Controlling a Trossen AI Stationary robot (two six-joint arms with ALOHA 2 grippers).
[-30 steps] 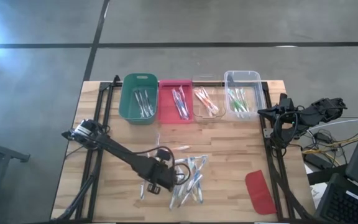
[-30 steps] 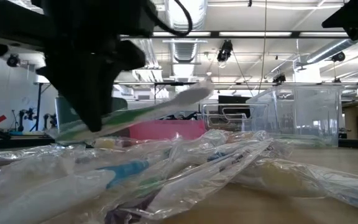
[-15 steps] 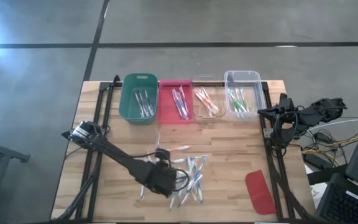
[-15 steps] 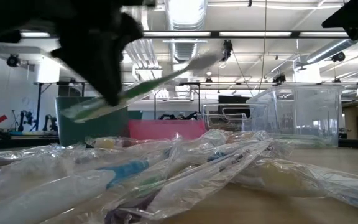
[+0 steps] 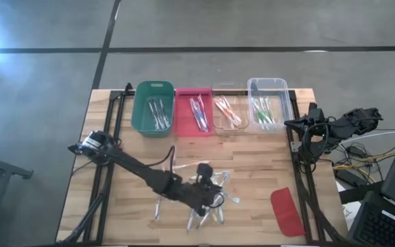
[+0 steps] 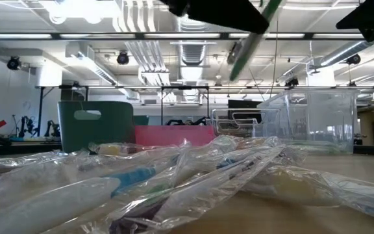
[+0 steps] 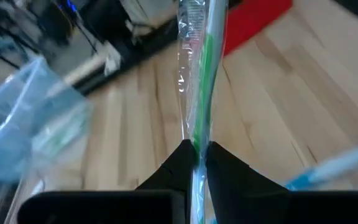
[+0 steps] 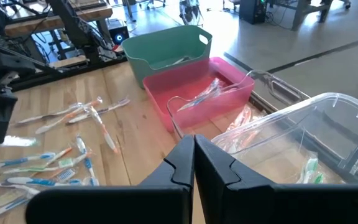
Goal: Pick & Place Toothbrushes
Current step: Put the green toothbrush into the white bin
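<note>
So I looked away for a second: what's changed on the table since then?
The left gripper, shut on a green toothbrush, has swung right across the pile and risen; in the low view the brush now hangs near upright at the top instead of slanting low on the left. The four bins, red lid and parked right arm haven't moved.

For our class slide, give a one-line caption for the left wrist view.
Left gripper shut on a plastic-wrapped green-handled toothbrush, held above the wooden table near the flat red lid.
</note>
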